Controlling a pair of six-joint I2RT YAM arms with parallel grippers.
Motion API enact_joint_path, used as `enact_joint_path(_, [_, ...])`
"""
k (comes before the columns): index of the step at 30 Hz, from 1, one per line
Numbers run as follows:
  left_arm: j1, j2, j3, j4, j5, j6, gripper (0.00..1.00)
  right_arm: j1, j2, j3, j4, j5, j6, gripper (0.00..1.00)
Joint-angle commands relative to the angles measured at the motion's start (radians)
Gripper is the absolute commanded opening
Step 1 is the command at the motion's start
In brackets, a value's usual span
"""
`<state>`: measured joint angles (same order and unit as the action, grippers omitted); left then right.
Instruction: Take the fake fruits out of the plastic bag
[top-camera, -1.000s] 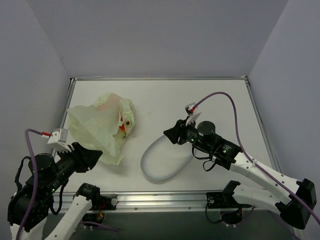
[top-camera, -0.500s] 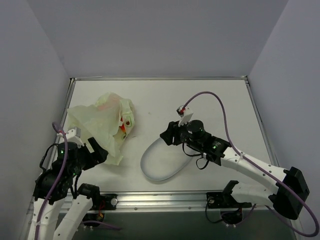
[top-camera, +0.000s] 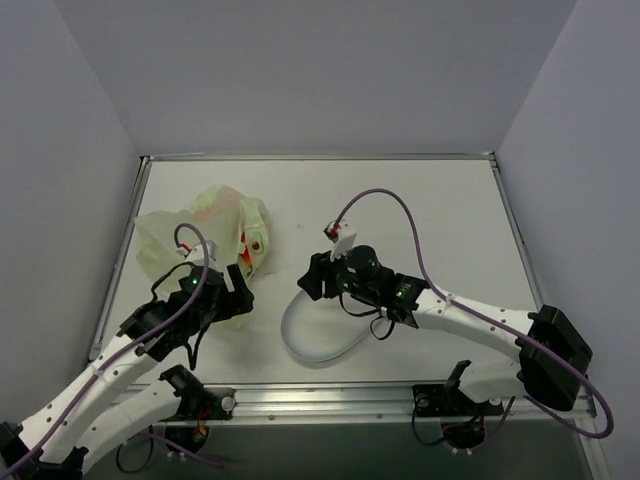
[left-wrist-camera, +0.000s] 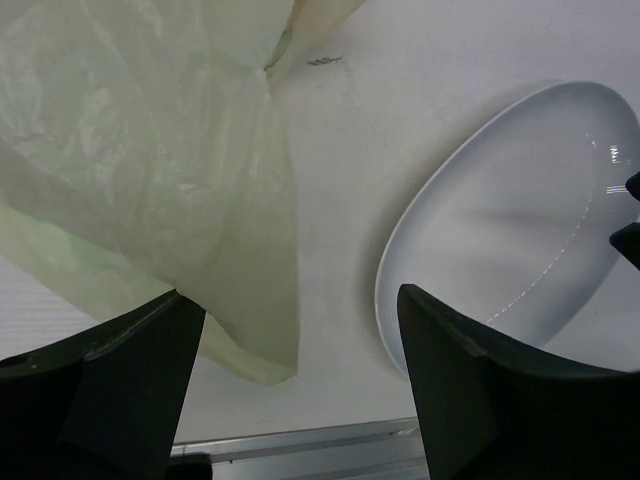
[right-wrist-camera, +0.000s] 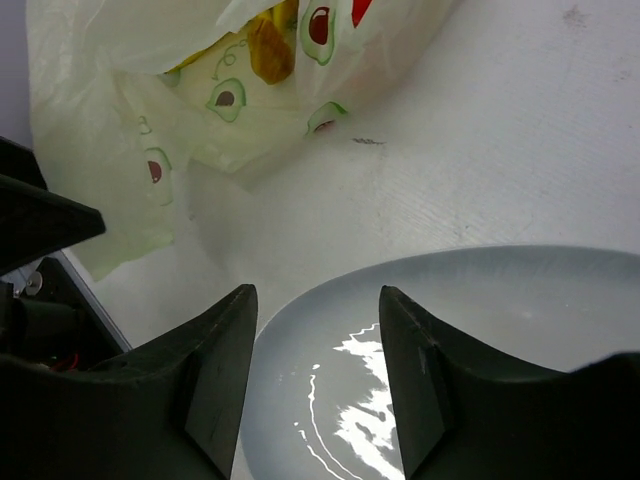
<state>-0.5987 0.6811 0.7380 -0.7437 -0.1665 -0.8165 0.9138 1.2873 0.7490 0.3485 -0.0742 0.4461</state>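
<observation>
— Where is the plastic bag (top-camera: 190, 245) found?

— It is seen crumpled on the left part of the table (top-camera: 420, 200). Its mouth is turned toward the white oval plate (top-camera: 318, 340), which lies just beside it on the right.

— And the fake fruits (top-camera: 246, 262)?

— They are kept inside the bag. Orange and red patches are made out at its mouth from above, and a yellow-orange lump is seen through the film in the right wrist view. It cannot be told for certain which colours are fruit and which are print.

— How is the left gripper (top-camera: 236, 290) set?

— Its jaws are spread wide, and nothing is held between them. It is poised low over the near right edge of the bag, between bag and plate.

— And the right gripper (top-camera: 312, 278)?

— Its jaws are parted as well, and nothing is gripped. It is held over the far left end of the plate and pointed toward the bag's mouth, apart from the bag.
</observation>
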Motion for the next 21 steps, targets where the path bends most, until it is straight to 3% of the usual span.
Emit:
enact_joint_path(1, [-0.111,0.087,0.014,0.112,-0.223,-0.093,0.74,0.013,0.047,0.055,0.115,0.019,0.009,0.50])
enact_joint_path(6, [-0.150,0.107,-0.006,0.142,-0.372,-0.112,0.64,0.013,0.200,0.133,0.159,0.056,-0.020,0.67])
enact_joint_path(12, [-0.156,0.091,-0.089,0.165,-0.430,-0.119,0.59,-0.029,0.441,0.344,0.139,0.146,-0.098,0.69])
enact_joint_path(13, [-0.156,0.084,-0.098,0.165,-0.442,-0.121,0.60,-0.033,0.467,0.392,0.141,0.143,-0.104,0.69])
enact_joint_path(16, [-0.158,0.057,-0.123,0.190,-0.461,-0.109,0.80,-0.039,0.552,0.469,0.133,0.108,-0.133,0.69])
enact_joint_path(18, [-0.158,0.048,-0.149,0.254,-0.446,-0.082,0.84,-0.041,0.604,0.538,0.129,0.085,-0.144,0.69])
enact_joint_path(20, [-0.158,0.058,-0.158,0.302,-0.429,-0.070,0.79,-0.044,0.632,0.590,0.130,0.085,-0.144,0.69])
enact_joint_path(21, [-0.158,0.081,-0.158,0.311,-0.427,-0.070,0.70,-0.049,0.664,0.608,0.132,0.085,-0.136,0.68])
